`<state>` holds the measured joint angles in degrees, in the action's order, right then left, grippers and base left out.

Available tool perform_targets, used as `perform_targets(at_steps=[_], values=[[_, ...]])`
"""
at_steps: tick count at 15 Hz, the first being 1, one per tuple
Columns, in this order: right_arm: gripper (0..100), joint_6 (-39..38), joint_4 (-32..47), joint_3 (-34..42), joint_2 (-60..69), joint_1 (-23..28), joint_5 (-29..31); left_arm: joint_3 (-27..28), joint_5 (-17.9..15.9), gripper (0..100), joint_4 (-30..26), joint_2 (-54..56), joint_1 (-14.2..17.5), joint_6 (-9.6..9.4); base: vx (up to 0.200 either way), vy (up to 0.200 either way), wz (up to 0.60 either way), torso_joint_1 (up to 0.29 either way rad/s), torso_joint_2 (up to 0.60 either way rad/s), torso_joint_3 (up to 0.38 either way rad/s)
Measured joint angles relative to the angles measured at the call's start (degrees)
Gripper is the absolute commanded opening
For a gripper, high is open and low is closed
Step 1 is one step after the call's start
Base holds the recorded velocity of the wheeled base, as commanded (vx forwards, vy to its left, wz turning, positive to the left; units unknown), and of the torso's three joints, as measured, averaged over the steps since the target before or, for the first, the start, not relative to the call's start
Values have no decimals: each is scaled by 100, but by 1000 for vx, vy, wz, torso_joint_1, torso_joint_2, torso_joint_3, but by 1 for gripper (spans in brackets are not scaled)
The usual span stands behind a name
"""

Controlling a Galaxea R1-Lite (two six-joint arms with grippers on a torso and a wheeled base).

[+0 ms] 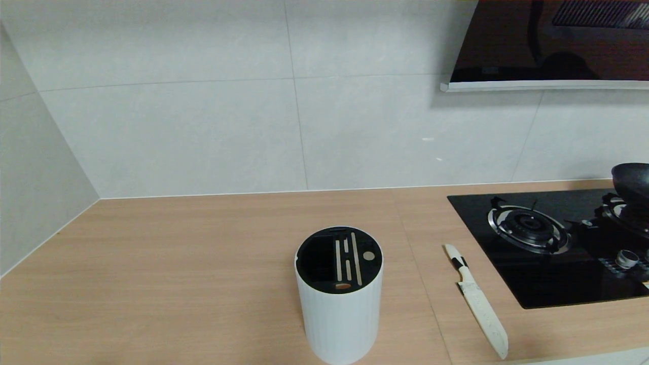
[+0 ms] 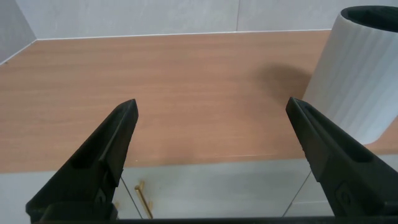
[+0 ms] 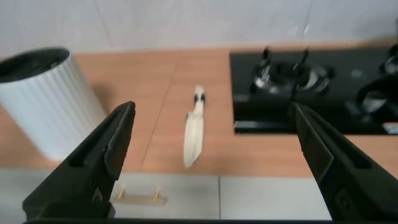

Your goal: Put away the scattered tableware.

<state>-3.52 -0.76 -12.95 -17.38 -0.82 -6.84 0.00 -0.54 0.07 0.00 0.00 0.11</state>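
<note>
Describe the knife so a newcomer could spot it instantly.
Find the black gas hob on the right of the wooden counter. Between its left edge and the white ribbed holder lies the knife. It alone lies flat: cream blade and handle, one black band.

Large pale grey wall tiles (image 1: 203,126) at twelve o'clock, thin joints between them; side wall (image 1: 30,203) in the same tile at nine o'clock, meeting in a corner. Below, a light wood-grain countertop (image 1: 177,263) across the full width. Set into it at three o'clock: a black glass gas hob (image 1: 557,284) with a ringed burner (image 1: 530,228) and a dark pan (image 1: 631,180) at the far edge. Glossy dark range hood (image 1: 552,45) at one o'clock. Under the counter edge, pale cabinet fronts (image 2: 217,186) with a brass handle (image 2: 144,199). Soft, even light.
</note>
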Motion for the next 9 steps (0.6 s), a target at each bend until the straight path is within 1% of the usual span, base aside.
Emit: perform_targets(at_steps=[3,6,9], values=[[100,0,-41,-551,-1412,-135,-93,0,0,100,0,0,0,2,0,0,0,0,0,0],[100,5,-162,-1095,-2859,-458,-90,0,0,100,0,0,0,2,0,0,0,0,0,0],[100,62,-369,-1866,-4181,-708,-49,0,0,100,0,0,0,0,0,0,0,0,0,0]])
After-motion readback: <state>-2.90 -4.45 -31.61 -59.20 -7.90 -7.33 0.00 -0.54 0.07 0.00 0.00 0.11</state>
